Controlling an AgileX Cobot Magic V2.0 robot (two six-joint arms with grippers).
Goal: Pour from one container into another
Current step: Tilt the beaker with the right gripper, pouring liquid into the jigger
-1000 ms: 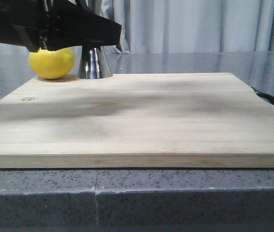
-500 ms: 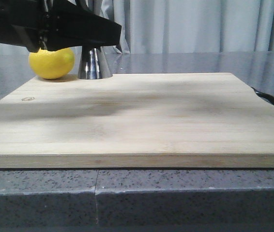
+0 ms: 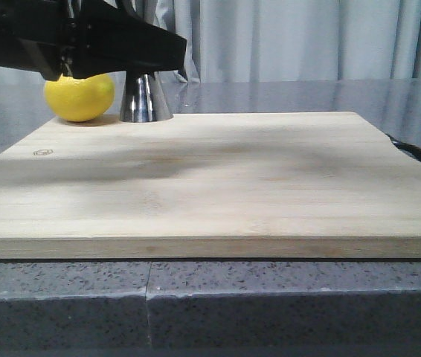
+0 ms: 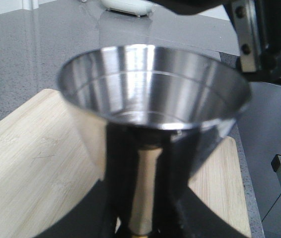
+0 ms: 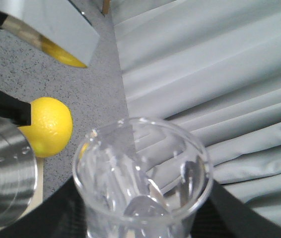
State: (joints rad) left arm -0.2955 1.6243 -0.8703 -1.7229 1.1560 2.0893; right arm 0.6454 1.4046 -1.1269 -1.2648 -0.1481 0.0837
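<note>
Nothing has visibly moved since the earlier frames. The right fingers clamp the fragile, slippery glass beaker [image 5: 143, 181] low on its wall; farther off, the left fingers grip the rigid steel jigger [image 4: 153, 106] at its waist, held in the air above the cutting board in front of the lemon [image 3: 79, 97].

Front view low, board-level; wrist views close; all share jigger [image 3: 145, 98].

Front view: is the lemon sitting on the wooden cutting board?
Yes; the lemon rests on the far left corner of the cutting board, behind the jigger.
</note>
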